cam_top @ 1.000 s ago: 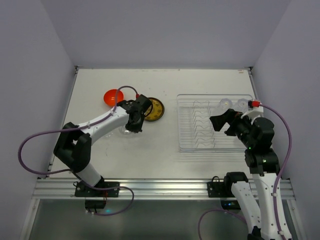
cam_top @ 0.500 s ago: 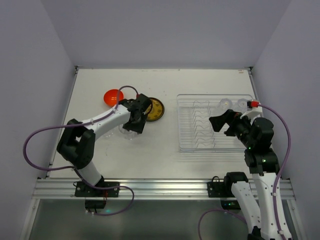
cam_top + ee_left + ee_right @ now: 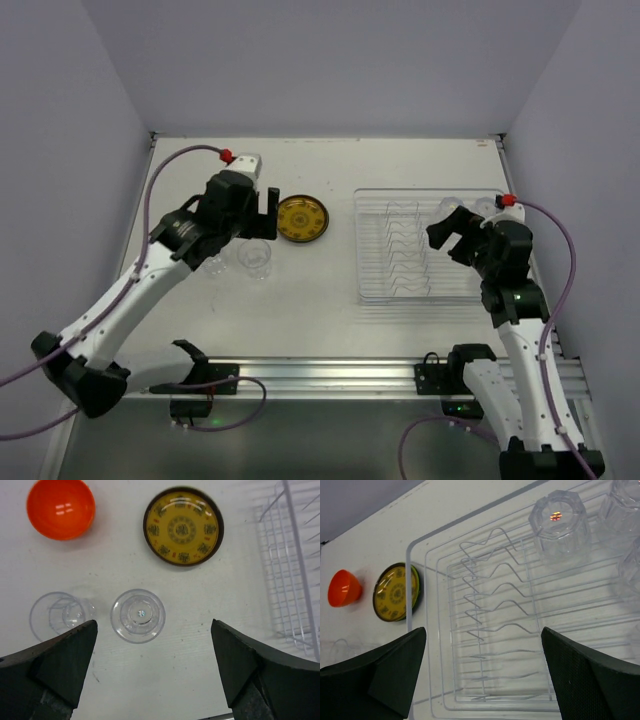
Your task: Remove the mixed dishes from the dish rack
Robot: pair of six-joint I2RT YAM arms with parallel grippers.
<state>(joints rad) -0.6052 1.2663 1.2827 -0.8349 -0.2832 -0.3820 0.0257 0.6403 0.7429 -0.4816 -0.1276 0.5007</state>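
Partway through unloading. Already out on the desk (image 3: 330, 330): bowl (image 3: 60, 508), plate (image 3: 183, 526) and 2 cups (image 3: 138, 615) side by side, all well apart from the rack (image 3: 375, 290). Right-hand cup seen straight down its axis. Left-hand cup (image 3: 57, 616) seen at a slant, upright or tipped over impossible to tell.

Left jaws spread wide, gripping nothing, hanging high above those 2 cups. Right jaws likewise wide apart and empty, poised over the rack's wire dividers, touching nothing.

Left in the rack: at least 3 cups bunched in the far right corner. Nearest cup (image 3: 560, 525) apparently base-up, 2 more cut off by the edge of the right wrist view. No black or green plate anywhere in view.

Step in hand, by the look of it: going for the next cup with the right arm. Next move likely to call for:
- shifting forward and to the right until straddling the nearest cup
- coming down without snagging the wires
- closing gently on the faceted wall
- lifting straight up before swinging across to bare desk

Worth minding: clear, light, slick plastic, probably quick to squirt out of a hard pinch. Neighbouring cups close by, easy to knock over on the way in.
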